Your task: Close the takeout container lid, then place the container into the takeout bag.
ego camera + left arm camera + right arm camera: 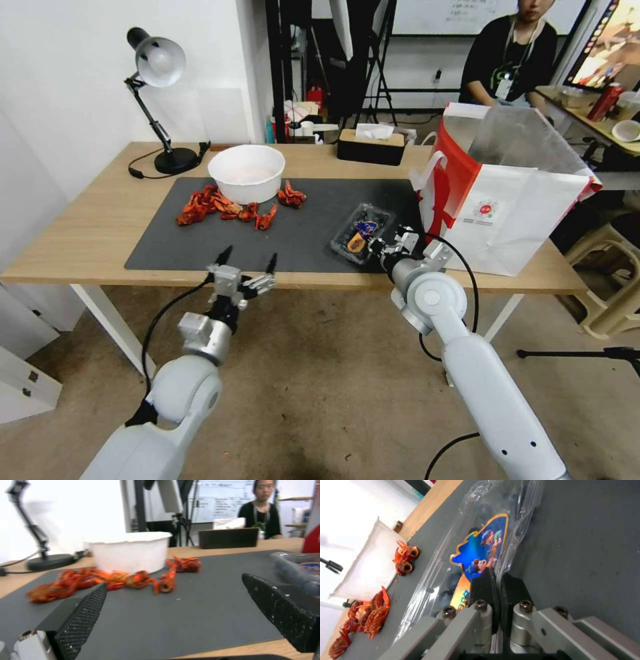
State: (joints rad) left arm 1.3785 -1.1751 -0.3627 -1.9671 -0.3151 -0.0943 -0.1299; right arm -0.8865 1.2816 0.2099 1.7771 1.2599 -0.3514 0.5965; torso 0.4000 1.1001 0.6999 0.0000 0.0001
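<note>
Both arms were out over the table's near edge. My right gripper [381,245] had its fingers pinched together on the near rim of the takeout container [363,232], whose lid [480,547] lay shut, near the mat's [200,247] right edge beside the takeout bag [507,213]. My left gripper [248,257] hovered spread, holding nothing.

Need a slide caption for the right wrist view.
Right hand, fingers shut, at the labelled lid of the takeout container.

Glossy clear plastic lid [480,542]; matt, seemingly rubbery grey mat [267,233].
</note>
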